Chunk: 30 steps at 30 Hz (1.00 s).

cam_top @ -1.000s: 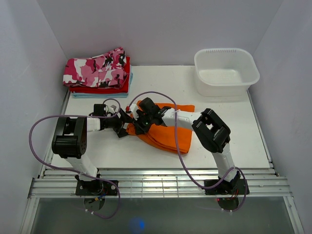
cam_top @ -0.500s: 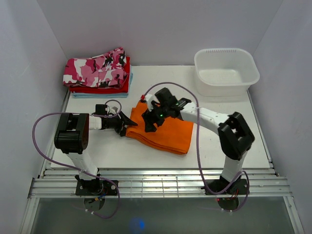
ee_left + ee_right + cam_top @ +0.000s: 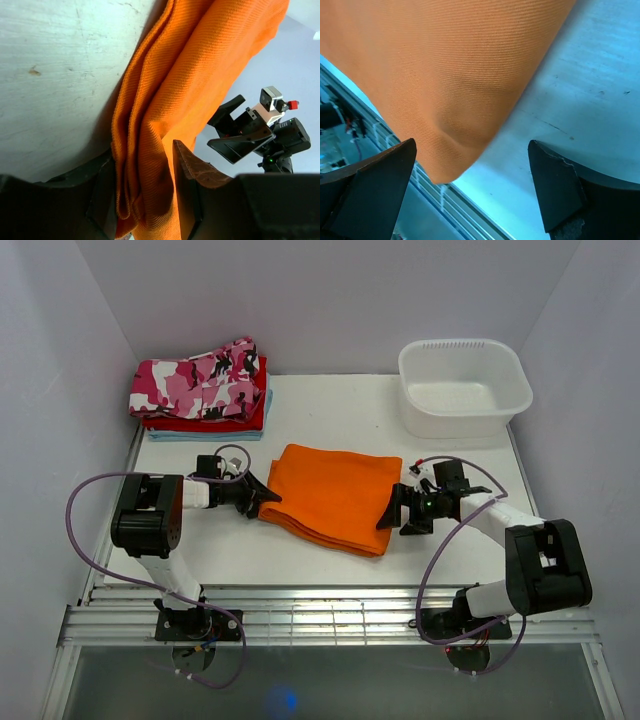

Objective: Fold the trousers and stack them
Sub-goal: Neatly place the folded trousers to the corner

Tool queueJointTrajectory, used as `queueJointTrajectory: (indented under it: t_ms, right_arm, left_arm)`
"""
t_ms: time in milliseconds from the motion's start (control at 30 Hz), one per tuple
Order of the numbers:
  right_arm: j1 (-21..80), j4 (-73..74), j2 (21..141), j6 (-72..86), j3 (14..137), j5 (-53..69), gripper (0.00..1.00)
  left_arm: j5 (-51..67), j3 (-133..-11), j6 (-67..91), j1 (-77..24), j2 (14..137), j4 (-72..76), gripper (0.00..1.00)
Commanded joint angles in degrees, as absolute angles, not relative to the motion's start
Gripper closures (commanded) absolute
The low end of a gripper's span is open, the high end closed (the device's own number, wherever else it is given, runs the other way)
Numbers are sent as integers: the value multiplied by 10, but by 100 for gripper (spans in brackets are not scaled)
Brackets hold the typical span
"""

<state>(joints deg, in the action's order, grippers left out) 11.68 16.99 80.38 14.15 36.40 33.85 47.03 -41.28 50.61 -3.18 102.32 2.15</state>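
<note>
Our left hand (image 3: 262, 497) pinches the left edge of the folded bright orange cloth trousers (image 3: 335, 495), and the layered fold fills the gap between its fingers (image 3: 186, 205). Our right hand (image 3: 393, 508) is spread wide just beside their right edge, gripping nothing. The trousers lie flat in the middle of the white desk (image 3: 330, 410).

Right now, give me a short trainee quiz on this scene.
1. True or false: the right gripper is clamped on the folded bright orange cloth trousers.
2. The pink camouflage garment lies: A) on the trousers, B) atop the far-left clothes stack, C) in the right gripper.
3. Which gripper is at the trousers' left edge, cloth between its fingers?
Key: 1 false; 2 B; 3 the left gripper.
</note>
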Motion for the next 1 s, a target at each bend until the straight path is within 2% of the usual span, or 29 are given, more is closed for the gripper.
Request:
queueJointTrajectory:
  t_ms: [0,67,167,267,300,333,367,400,433,533,700,967]
  right_arm:
    - [117,103,798,250,334,363,3]
    - [112,95,806,274,315,368,3]
    - [114,25,824,338,278,393,9]
    - [119,-17,869,360,283,400,26]
    - [120,-10,889,355,306,399,37]
    - [120,-1,897,342,321,395,43]
    - [127,-1,903,338,333,394,49]
    - [131,18,909,336,357,394,56]
    - [135,25,909,330,367,387,70]
    - [151,30,895,327,401,381,92]
    - [168,64,872,268,468,366,92]
    - [228,100,833,173,603,278,92]
  left_arm:
    - [410,-397,484,-33,1002,36,49]
    - [403,-385,486,-34,996,47,51]
    - [397,-371,487,-34,995,70,55]
    - [383,-375,468,-33,1001,68,65]
    - [376,-389,460,-34,1004,49,69]
    - [373,-395,453,-33,1005,39,84]
    - [363,-402,440,-34,1005,35,95]
    - [346,-419,431,-36,1005,12,100]
    - [331,-429,418,-38,1004,3,100]
    - [301,-458,371,-45,995,-46,100]
    - [248,-485,271,-62,934,-95,100]
    - [192,-580,132,-65,859,-114,100]
